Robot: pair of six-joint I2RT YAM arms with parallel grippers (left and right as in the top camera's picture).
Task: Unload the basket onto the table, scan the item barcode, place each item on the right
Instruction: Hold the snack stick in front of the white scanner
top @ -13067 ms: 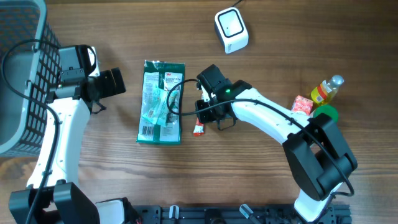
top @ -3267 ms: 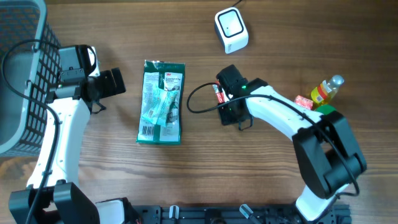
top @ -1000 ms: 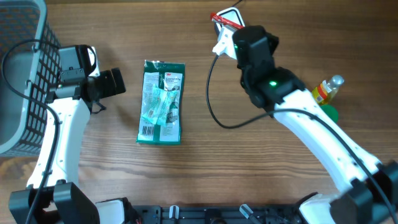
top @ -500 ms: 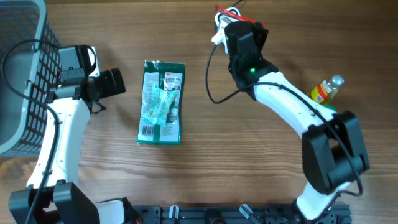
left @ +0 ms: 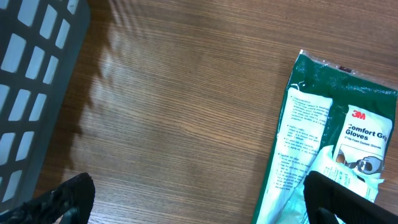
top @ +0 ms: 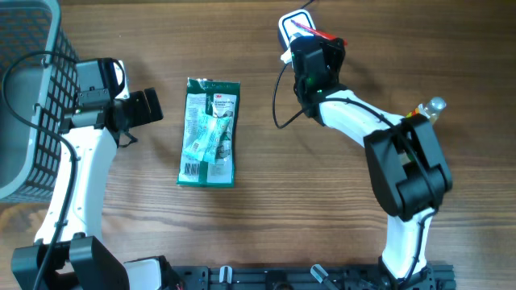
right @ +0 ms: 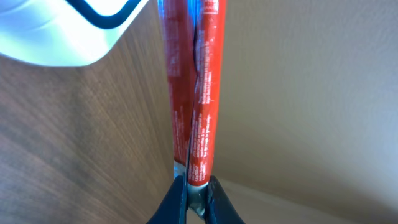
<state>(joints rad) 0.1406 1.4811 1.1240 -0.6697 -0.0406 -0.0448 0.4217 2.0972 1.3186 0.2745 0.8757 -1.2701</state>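
Observation:
A slim red packet (right: 193,93) stands edge-on between the fingers of my right gripper (right: 196,185), which is shut on its lower end. Its top reaches the white scanner (right: 59,28) at the upper left of the right wrist view. Overhead, the right gripper (top: 313,50) holds the red packet (top: 316,34) right beside the white scanner (top: 289,22) at the table's far edge. My left gripper (top: 150,107) is wide open with nothing between its fingers, left of a green glove pack (top: 210,133). In the left wrist view the left gripper (left: 199,202) hangs over bare wood.
A grey basket (top: 24,97) fills the far left, and its wall (left: 31,93) shows in the left wrist view. The green glove pack (left: 339,143) lies flat at mid-table. A small yellow bottle (top: 426,113) stands at the right, behind the right arm.
The right gripper took the red packet from the table beside the glove pack and carried it up to the scanner. In the last second it shifted slightly there. The left arm is unmoved.

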